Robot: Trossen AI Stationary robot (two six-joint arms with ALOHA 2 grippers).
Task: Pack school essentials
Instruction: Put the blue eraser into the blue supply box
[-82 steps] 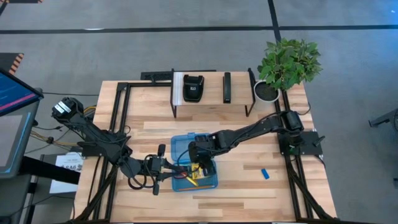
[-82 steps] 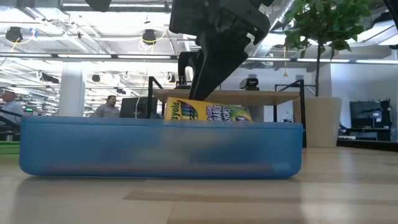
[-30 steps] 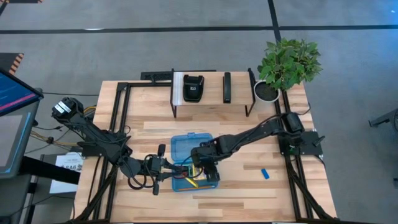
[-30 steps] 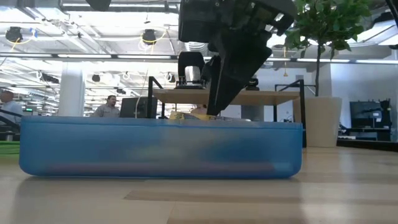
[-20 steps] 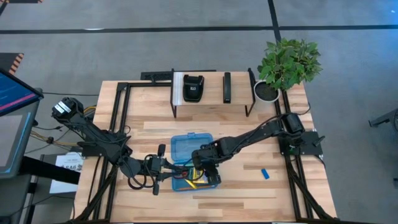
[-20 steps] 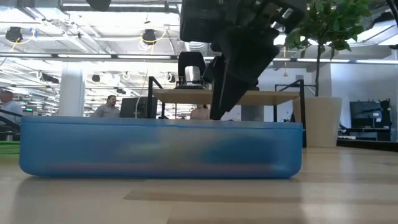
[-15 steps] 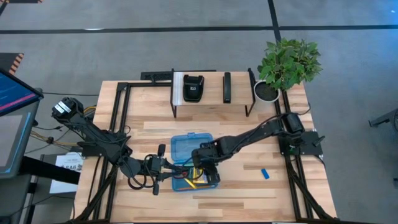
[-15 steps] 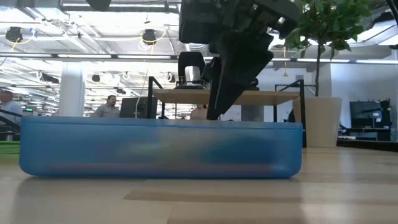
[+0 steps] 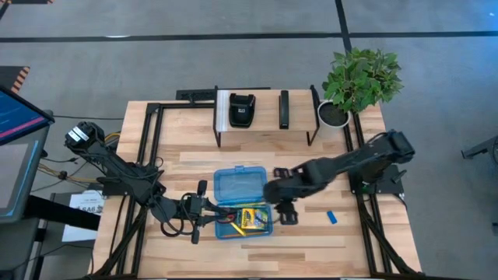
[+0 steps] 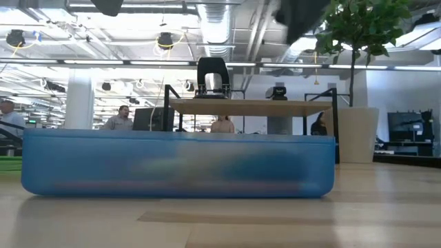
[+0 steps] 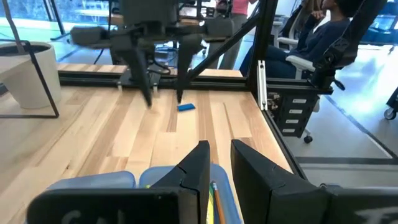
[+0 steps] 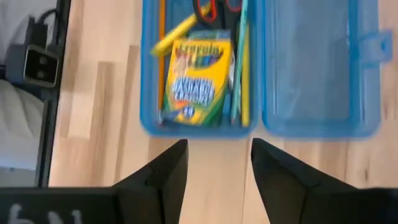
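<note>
The blue plastic box (image 9: 243, 204) lies open on the table, its lid (image 12: 320, 62) folded flat beside the tray. The yellow-green crayon box (image 12: 194, 81) lies flat in the tray, with yellow and orange pencils (image 12: 245, 68) and the red-handled scissors (image 12: 214, 9) beside it. My right gripper (image 9: 284, 214) hovers open above the table, just right of the tray. My left gripper (image 11: 221, 165) is nearly closed at the tray's left end. The small blue eraser (image 9: 331, 218) lies on the wood farther right. No sticky-note pad shows. My left gripper's fingers (image 11: 200, 168) reach level from the table's left over the left end of the box (image 11: 93, 183); whether they touch it I cannot tell.
A metal rack (image 9: 264, 117) at the far edge carries a black boxy device (image 9: 242, 109). A potted plant (image 9: 359, 78) stands at the far right corner. Bare wood lies between the box and the eraser. People sit in the room beyond the table.
My right gripper has let go of the crayon box, risen out of the tray and drawn back toward the table's right edge. The crayon box, standing on edge in the tray earlier, now lies flat in it. The left arm has kept still.
</note>
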